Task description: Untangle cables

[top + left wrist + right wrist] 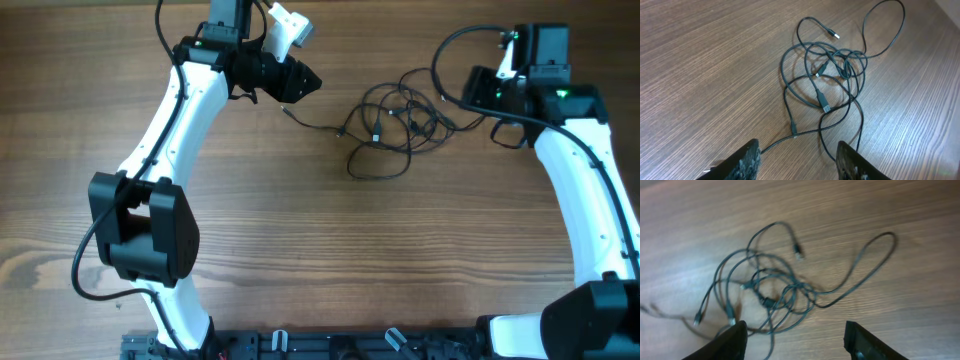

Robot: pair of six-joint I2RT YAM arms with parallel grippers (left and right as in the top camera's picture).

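Right, closest to my left wrist camera is the left hand (800, 164). Its jaws stand wide apart and hold nothing, and it hovers over the wooden table (700, 65). One trailing strand (777, 142) runs across the table under the gap between the jaws, untouched, and leads up into the cables (825, 75). They lie as a loose tangle of thin black loops flat on the table, just ahead of this hand. A silver-tipped plug (826, 107) sits on the near side of the tangle, and a second small plug end (835, 35) pokes out on its far side. Through the right wrist camera, the right hand (797, 342) is likewise spread wide and empty. The tangle is a little beyond it, and one long loop (875, 247) is flung out to the side of the main bunch, though that picture is soft and I cannot tell how the strands cross. From overhead the tangle lies between the two hands. The left hand is at the end of the trailing strand on the tangle's left, and the right hand is close beside the tangle's right edge, with neither hand touching it.
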